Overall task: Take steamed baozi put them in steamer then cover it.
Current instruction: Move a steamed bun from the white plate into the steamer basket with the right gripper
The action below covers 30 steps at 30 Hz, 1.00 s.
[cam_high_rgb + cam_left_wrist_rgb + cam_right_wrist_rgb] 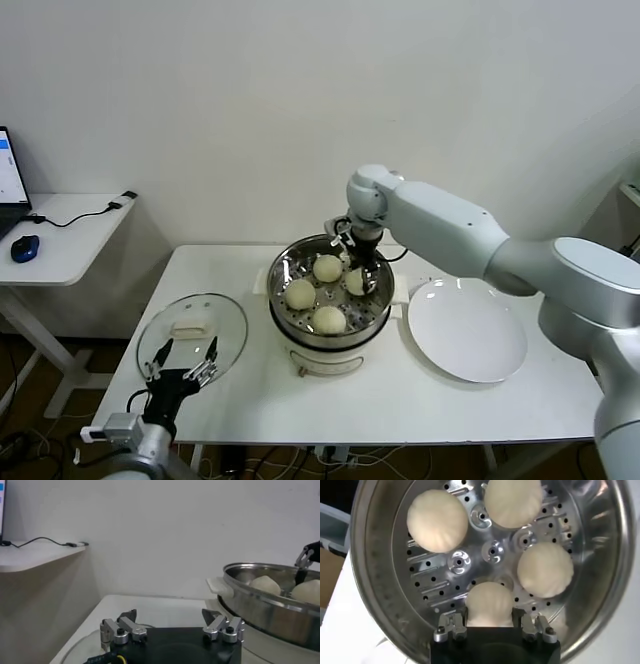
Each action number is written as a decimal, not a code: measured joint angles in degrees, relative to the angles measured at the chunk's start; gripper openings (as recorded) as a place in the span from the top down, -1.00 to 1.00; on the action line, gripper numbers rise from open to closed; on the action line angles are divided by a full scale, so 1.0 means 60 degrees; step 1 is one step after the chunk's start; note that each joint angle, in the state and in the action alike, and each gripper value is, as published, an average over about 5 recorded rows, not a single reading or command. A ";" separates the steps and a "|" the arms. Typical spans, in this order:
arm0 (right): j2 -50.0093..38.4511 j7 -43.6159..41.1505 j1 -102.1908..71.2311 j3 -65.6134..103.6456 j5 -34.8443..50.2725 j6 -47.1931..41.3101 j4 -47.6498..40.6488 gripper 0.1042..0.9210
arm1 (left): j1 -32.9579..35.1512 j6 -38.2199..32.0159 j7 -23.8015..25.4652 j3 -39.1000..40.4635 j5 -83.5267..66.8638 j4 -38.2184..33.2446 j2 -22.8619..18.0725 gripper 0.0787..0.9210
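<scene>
- Your table carries the steamer at its middle, on a white cooker base
- An empty white plate lies just to the steamer's right
- The cover lies flat on the table's left side
- Your right pincer reaches down inside the steamer, pinching one baozi against the perforated floor
- Your left pincer hovers spread wide at the cover's near edge, touching nothing
- Three other steamed baozi sit apart inside the basket
</scene>
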 measured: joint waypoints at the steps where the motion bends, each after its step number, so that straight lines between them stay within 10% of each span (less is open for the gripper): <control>1: 0.0000 0.0002 -0.0029 0.0004 -0.0033 -0.0003 0.0010 -0.18 | -0.0007 -0.0003 -0.0003 0.0006 -0.0002 0.0011 -0.0005 -0.77; 15: -0.0257 0.0033 0.0015 0.0226 0.0088 -0.0125 0.0280 -0.73 | -0.0062 0.0001 -0.0011 0.0057 -0.0006 0.0110 -0.0033 -0.77; 30: -0.1958 0.1533 0.0029 0.1996 0.1776 -0.0314 0.1558 -0.76 | -0.0235 -0.0097 0.0122 0.0093 0.0120 0.0296 -0.0091 -0.77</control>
